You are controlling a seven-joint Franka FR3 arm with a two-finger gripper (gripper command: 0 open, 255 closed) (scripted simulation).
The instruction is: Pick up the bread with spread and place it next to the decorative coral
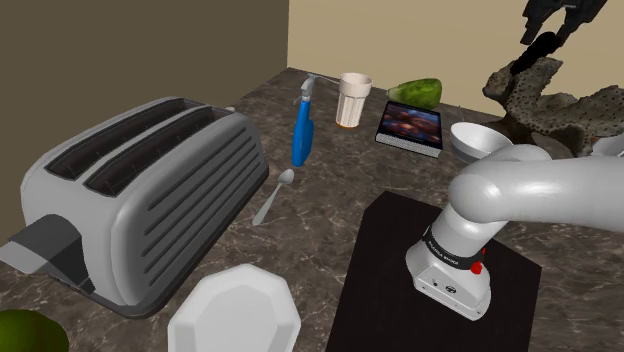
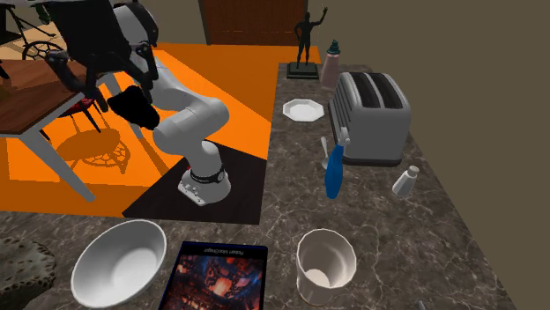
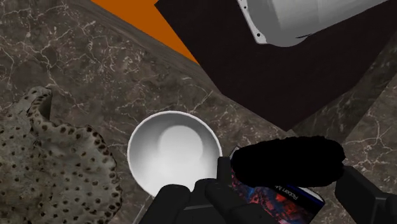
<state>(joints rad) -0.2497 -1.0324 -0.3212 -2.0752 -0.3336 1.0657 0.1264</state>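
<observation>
Now the claw (image 3: 289,175) is clamped on the bread (image 3: 286,158), drawn as a black lump and held high at the shoulder view's upper right. I'd shift it toward the spotted coral (image 3: 51,159), then lower it slowly onto bare bench (image 3: 95,57), clear of the white bowl (image 3: 172,153).

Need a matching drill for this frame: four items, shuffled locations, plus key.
Things:
1. bowl
2. spoon
3. black bread piece
4. cup

Places:
A. clasped in the gripper
B. beside the toaster
C. between the coral and the book
D. next to the green fruit

Pairs: 1-C, 2-B, 3-A, 4-D
</observation>
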